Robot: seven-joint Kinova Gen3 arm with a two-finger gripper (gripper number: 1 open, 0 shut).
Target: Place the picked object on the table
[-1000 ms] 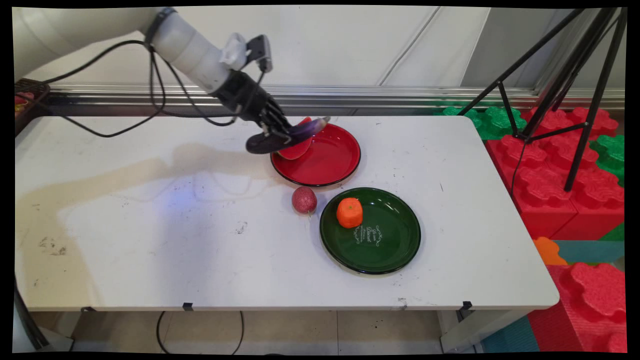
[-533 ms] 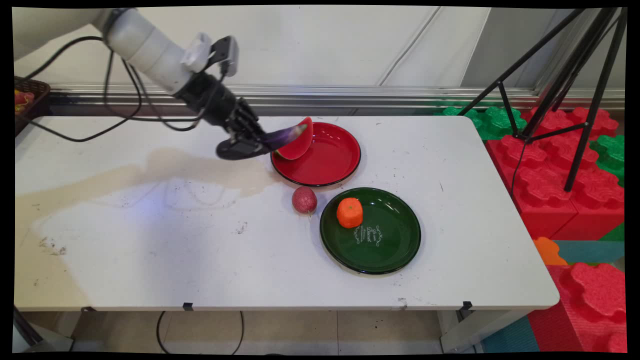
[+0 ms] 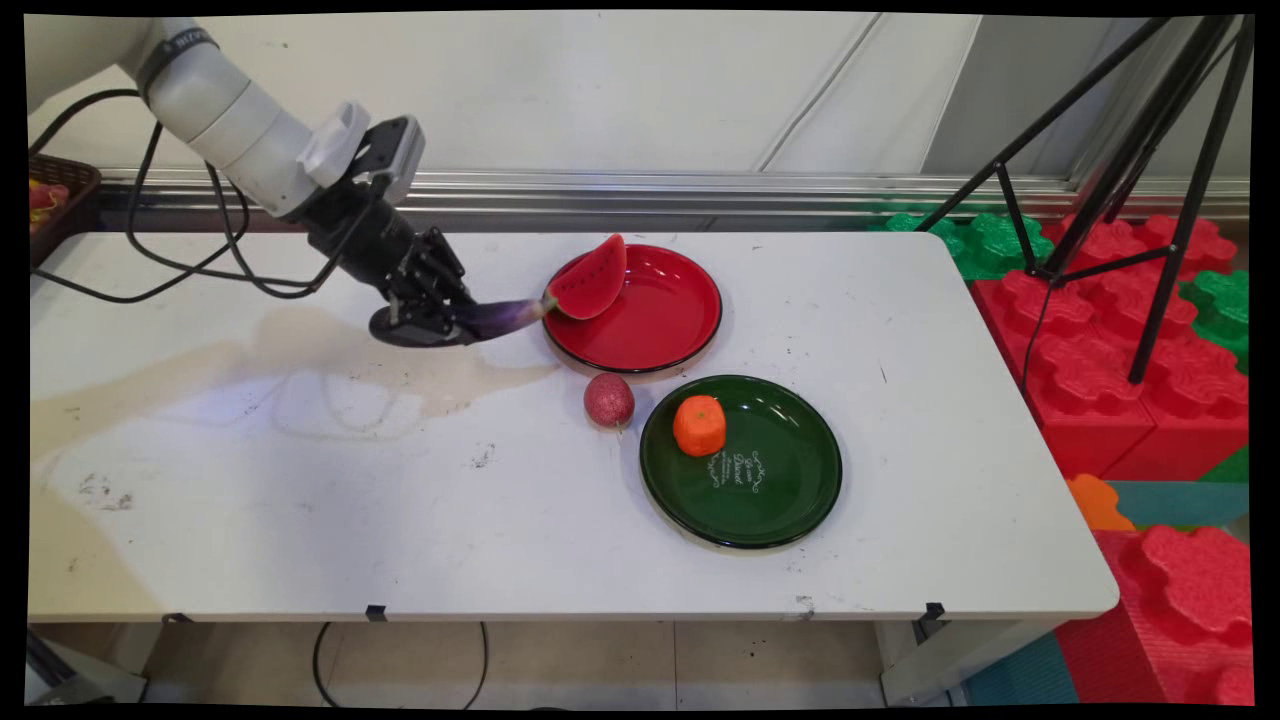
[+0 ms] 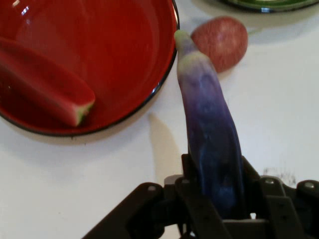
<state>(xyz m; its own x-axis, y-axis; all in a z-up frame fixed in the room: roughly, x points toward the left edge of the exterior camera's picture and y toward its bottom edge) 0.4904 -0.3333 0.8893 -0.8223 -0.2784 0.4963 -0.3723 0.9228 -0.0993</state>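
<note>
While my gripper [image 3: 432,318] stays clamped on the purple eggplant [image 3: 495,317], I read it as carried off the red plate [image 3: 655,335] and low over the white table [image 3: 300,480], not yet set down. Watermelon slice [image 3: 592,282] sits on the plate. Since a second ago, arm and eggplant moved left.

On the white table [image 3: 300,500] I see a red plate [image 3: 680,335] with a watermelon slice [image 3: 592,280] leaning on its ten o'clock rim. At its five o'clock lies a green plate [image 3: 790,490] bearing an orange [image 3: 698,425]; a reddish round fruit [image 3: 609,399] sits at that plate's nine o'clock. A black tripod [image 3: 1100,200] stands over foam blocks [image 3: 1110,350] at three o'clock
</note>
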